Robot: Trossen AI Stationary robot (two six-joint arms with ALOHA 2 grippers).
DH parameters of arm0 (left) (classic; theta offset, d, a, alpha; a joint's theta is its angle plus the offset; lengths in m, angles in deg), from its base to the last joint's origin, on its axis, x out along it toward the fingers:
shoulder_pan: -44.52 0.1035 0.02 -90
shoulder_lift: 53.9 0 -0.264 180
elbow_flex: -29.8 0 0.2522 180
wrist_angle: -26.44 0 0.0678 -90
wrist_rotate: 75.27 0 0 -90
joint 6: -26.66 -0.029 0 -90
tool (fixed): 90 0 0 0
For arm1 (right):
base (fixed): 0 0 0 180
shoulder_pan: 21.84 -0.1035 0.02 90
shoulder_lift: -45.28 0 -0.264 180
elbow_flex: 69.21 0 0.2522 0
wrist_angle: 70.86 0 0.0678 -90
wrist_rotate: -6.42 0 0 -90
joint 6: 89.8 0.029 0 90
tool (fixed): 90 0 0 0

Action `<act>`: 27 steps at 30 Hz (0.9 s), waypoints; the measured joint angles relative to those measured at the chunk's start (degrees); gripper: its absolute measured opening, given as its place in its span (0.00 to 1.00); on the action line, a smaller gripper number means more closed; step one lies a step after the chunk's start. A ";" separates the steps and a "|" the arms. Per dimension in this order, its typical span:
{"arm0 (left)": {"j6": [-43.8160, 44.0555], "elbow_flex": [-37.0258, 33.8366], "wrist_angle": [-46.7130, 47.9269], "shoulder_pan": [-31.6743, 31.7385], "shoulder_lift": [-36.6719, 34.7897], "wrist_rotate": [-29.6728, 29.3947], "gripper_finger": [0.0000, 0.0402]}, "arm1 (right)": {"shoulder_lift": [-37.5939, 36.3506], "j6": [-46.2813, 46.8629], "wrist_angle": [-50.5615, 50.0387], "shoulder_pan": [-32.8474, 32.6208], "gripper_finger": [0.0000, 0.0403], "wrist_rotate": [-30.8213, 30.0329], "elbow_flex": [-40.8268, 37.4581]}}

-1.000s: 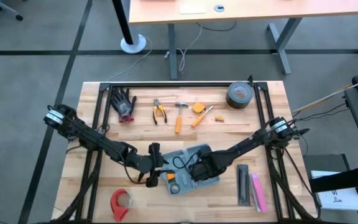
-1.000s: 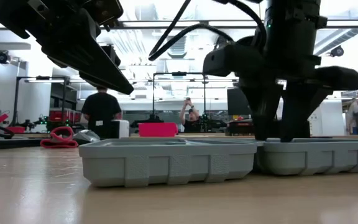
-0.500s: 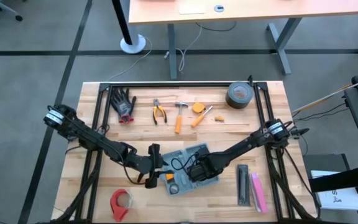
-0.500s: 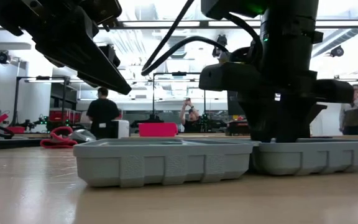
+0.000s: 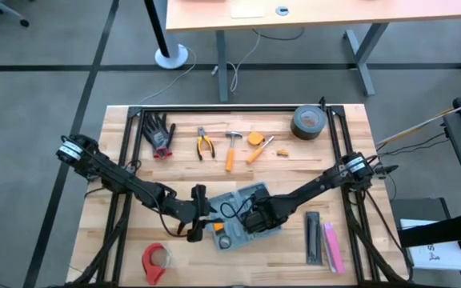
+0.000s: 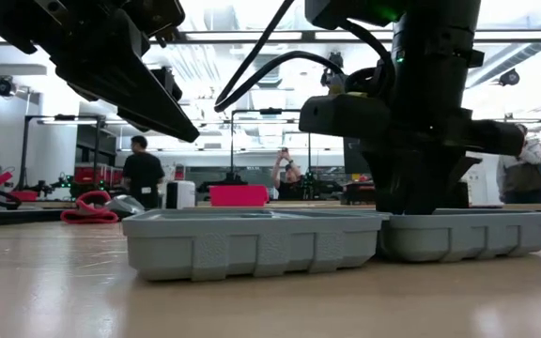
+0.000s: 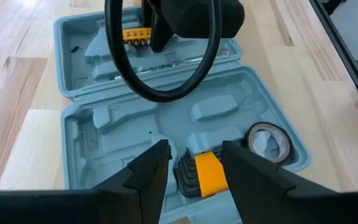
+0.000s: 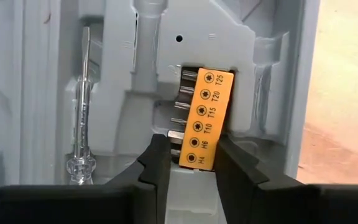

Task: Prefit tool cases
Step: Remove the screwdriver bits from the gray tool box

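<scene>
Case [image 5: 242,216] lies opened flat on the near middle of your table [image 5: 342,160], both halves showing their moulded blue-grey plastic wells, so each slot faces up and can take a tool from above. Going left to right: a red tape roll [image 5: 155,260] sits at the near left, well apart from the work. Your left gripper [image 7: 192,163] hovers just above the left half of the case with its fingers apart and nothing between them; I judge it waits there, over an orange-sleeved key set [image 7: 205,174] already seated in its well, with a small grey tape roll [image 7: 268,140] bedded in the round recess beside it. On the right half, your right gripper [image 8: 191,163] points straight down into the tray, its dark fingers either side of the near end of an orange bit holder [image 8: 205,118], a smooth flat plastic strip with steel bits standing out of one side. Whether the fingers grip the holder or merely flank it, I cannot tell; the pose suggests pressing or settling the holder into its rectangular pocket. A clear-handled screwdriver [image 8: 82,106] lies full length in the long groove nearby. Right of the case lie a black bar [image 5: 314,237] and a pink bar [image 5: 332,246] on bare pale wood.
</scene>
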 joint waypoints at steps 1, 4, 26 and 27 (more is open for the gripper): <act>0.00 0.00 0.00 0.00 0.00 0.00 0.38 | -0.27 -0.04 -0.06 -0.05 0.21 0.01 -0.05; 0.00 0.01 -0.02 0.00 0.00 0.00 0.38 | -1.04 -0.04 -0.29 -0.22 0.21 -0.10 -0.14; 0.04 0.00 -0.05 0.00 -0.02 0.02 0.39 | -3.88 0.37 -1.63 -1.79 0.02 -2.02 0.54; 0.03 0.00 -0.05 0.00 -0.02 0.02 0.38 | -3.88 0.37 -1.71 -1.83 0.02 -2.35 0.56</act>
